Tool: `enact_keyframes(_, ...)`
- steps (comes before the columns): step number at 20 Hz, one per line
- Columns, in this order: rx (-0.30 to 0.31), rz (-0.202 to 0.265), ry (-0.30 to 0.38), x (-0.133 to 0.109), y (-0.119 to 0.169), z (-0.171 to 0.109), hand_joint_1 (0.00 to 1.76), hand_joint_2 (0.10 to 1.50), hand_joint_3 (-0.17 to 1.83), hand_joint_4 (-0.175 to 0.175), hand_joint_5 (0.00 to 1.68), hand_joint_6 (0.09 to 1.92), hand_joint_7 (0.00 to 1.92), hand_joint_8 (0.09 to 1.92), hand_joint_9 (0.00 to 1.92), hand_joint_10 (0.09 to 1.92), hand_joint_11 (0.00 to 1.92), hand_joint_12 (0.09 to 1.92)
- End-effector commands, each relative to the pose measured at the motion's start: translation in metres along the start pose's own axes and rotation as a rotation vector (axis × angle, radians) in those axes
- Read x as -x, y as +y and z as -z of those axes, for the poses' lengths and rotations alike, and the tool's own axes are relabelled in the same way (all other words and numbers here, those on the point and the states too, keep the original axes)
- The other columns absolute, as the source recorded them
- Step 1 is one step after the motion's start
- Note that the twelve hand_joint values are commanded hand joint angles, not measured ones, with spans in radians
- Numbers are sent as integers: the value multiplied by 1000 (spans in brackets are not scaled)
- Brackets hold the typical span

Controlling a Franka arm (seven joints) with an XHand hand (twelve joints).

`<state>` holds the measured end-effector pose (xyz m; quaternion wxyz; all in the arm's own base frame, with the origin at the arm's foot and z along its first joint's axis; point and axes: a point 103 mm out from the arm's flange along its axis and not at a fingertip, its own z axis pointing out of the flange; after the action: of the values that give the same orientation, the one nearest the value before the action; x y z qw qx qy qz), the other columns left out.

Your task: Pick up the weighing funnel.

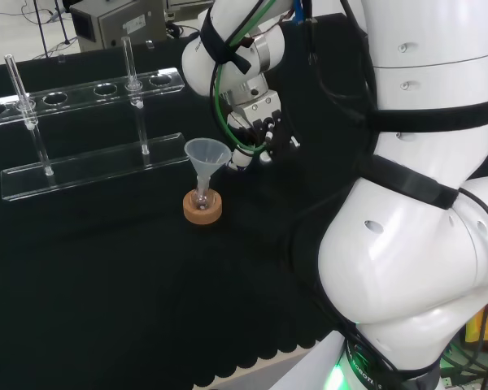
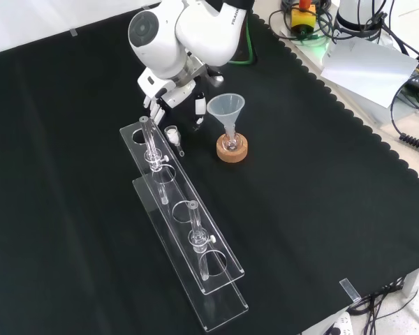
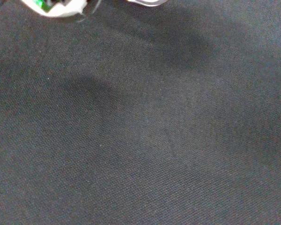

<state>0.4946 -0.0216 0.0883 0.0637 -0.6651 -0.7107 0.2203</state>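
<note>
The weighing funnel [image 2: 172, 132] lies on the tabletop [image 2: 321, 209] beside the test tube rack [image 2: 178, 202], just under my hand [image 2: 176, 94], whose fingers hang spread and hold nothing. It seems light, slippery and fragile; I would pinch its cup rim.

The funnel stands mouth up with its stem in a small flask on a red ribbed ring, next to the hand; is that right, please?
Not quite: the front view shows the stand is a cork ring, not a red ribbed one. The rest holds: the funnel stands mouth up, stem in the small flask, next to the hand.
</note>
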Motion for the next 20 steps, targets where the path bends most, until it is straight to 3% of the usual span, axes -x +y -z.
enact_keyframes(1, 17, -3, 1, -2, 3, -7, 831, 610, 649, -51, 646, 94, 685, 653, 880, 474, 646, 1240)
enact_keyframes(12, 14, 1, 5, 0, 12, -9, 844, 610, 661, -48, 718, 158, 717, 651, 915, 460, 683, 1209)
enact_keyframes(17, 26, 8, 4, -3, 12, -9, 853, 617, 660, -40, 664, 468, 752, 627, 965, 396, 709, 1187)
enact_keyframes(20, 23, 16, 4, -4, 14, -9, 857, 618, 661, -38, 652, 561, 761, 628, 977, 387, 720, 1182)
